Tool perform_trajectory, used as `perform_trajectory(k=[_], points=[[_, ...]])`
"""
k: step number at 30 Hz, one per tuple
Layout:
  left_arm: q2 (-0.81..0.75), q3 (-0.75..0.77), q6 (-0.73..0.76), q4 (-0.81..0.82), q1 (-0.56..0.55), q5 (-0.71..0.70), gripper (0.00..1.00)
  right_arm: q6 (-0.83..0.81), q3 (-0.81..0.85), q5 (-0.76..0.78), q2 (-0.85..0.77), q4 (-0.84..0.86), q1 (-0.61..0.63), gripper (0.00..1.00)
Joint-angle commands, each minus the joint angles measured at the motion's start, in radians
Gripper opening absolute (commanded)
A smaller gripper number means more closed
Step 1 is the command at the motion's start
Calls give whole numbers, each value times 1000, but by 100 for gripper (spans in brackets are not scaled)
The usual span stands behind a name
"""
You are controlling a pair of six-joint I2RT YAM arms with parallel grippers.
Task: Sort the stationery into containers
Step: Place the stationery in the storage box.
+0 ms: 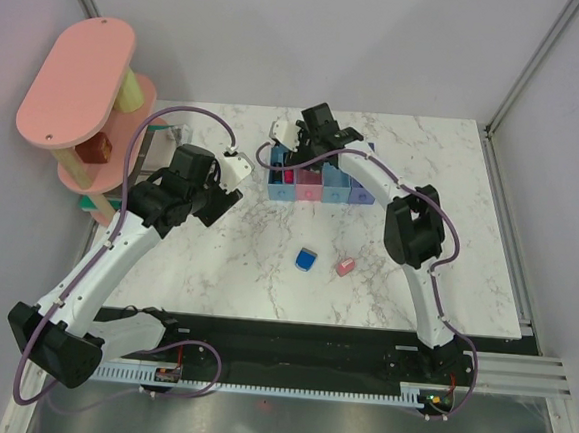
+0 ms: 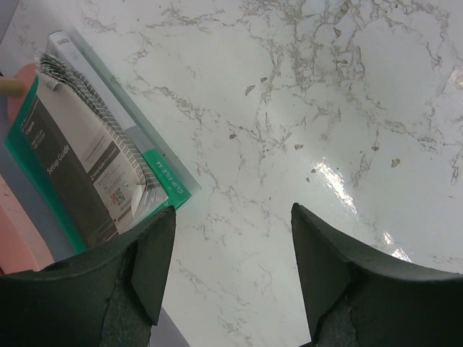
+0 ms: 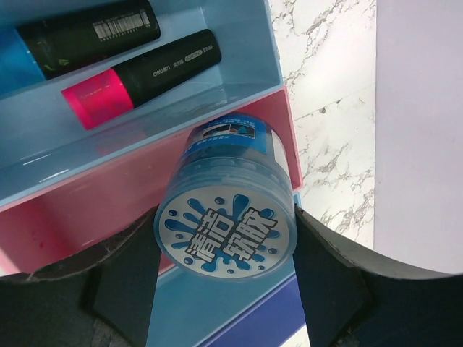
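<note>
Round translucent blue plastic roll (image 3: 228, 181) with a splash-printed end is pinched between the black fingers of the right gripper (image 3: 226, 217), held over the pink plastic bin (image 3: 79, 210) of the joined row. In the light blue bin (image 3: 217, 94) beside it lie a black marker with a pink cap (image 3: 145, 76) and a black marker with a blue cap (image 3: 72, 36). The left gripper (image 2: 231, 217) hangs with fingers spread over the white marble table (image 2: 289, 108). A blue wedge block (image 1: 307, 260) and a small pink eraser (image 1: 345, 267) lie near each other on the table, closer to the arm bases.
</note>
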Motion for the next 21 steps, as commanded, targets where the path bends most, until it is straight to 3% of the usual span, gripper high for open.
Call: perform_trajectory(k=[1, 8, 18, 21], points=[[-5, 5, 21, 4, 6, 10, 72, -16, 13, 29, 20, 86, -6, 59], [-3, 10, 18, 4, 5, 20, 72, -7, 10, 36, 30, 104, -5, 64], [5, 10, 5, 4, 5, 42, 72, -7, -59, 85, -23, 165, -3, 87], [8, 10, -1, 4, 6, 51, 72, -6, -68, 108, -32, 184, -5, 89]])
